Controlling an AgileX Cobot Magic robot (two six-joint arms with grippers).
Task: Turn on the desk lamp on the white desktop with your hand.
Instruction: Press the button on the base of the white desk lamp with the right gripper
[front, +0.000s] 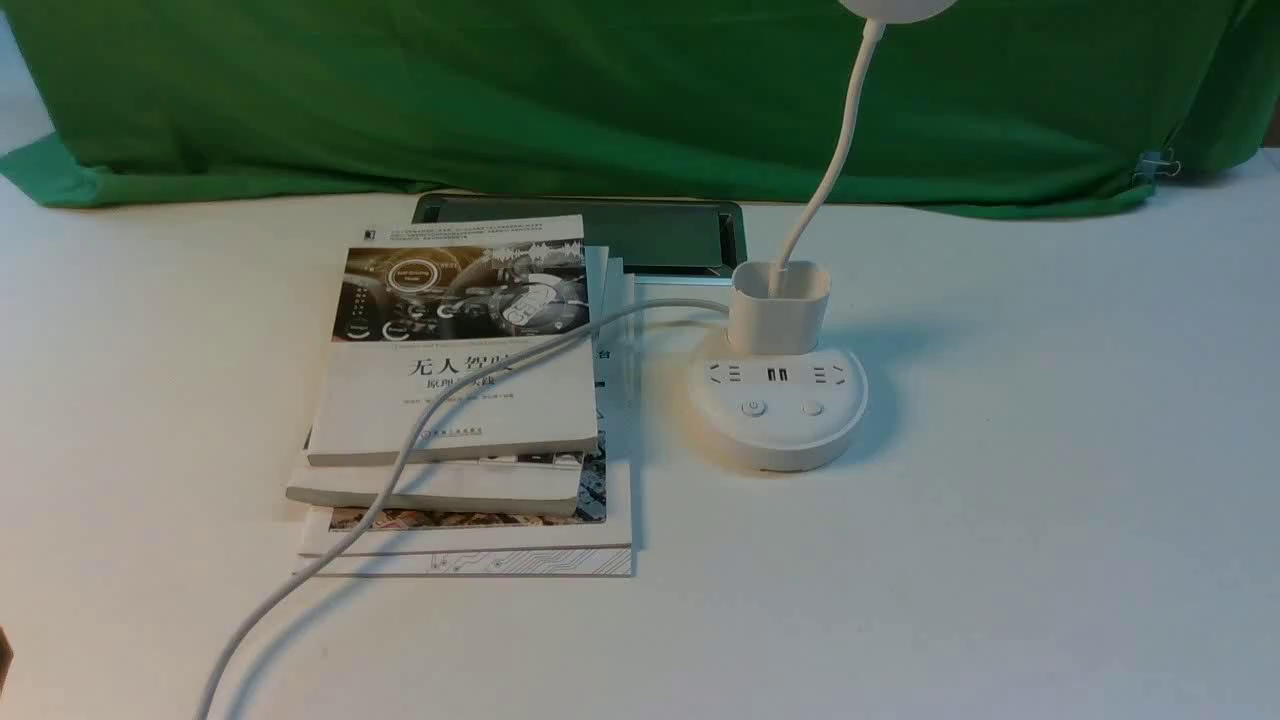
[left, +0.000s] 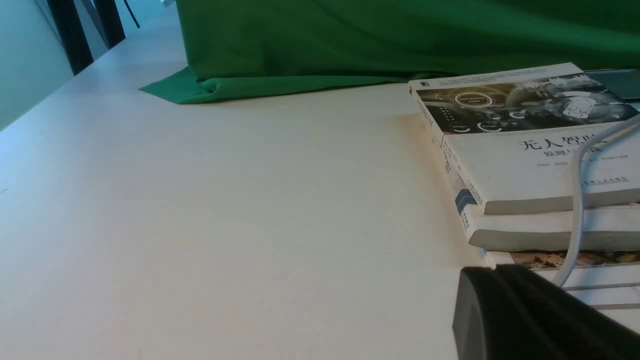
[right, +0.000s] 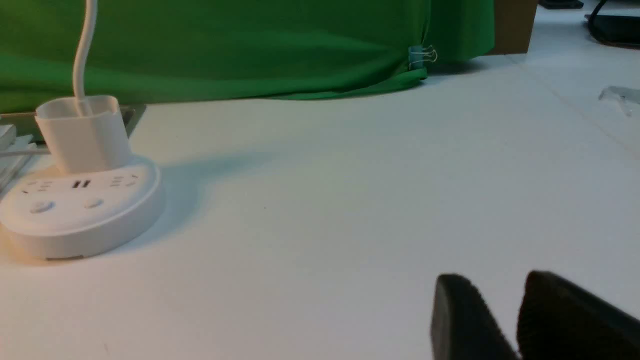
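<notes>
2 grippers are being shown here, 1 per wrist view. The left gripper (left: 494, 270) is being kept shut, its 2 black fingertips being pressed side by side with nothing seen between them. The right gripper (right: 496, 277) is being held open, tbh only a modest gap being left between its 2 fingers, and nothing is being gripped.

The desk lamp (front: 778, 400) is being supported upright on the white desktop (front: 1000, 560), a bit right of the middle and nearer the far edge, which is being hidden by the green cloth (front: 620, 100). On its round base, 2 buttons are being turned towards the near edge, and the lamp isn't being touched by either gripper. Its head is being cut off by the top of the front view.

To the left, a stack of books (front: 450, 400) is being crossed by the white cable (front: 400, 455), which is being led from behind the lamp's cup-like holder towards the near left corner. Behind the books, a dark flat panel (front: 650, 235) is being partly covered. Over at the far right, the cloth is being pinched by 1 binder clip (front: 1155, 167).
</notes>
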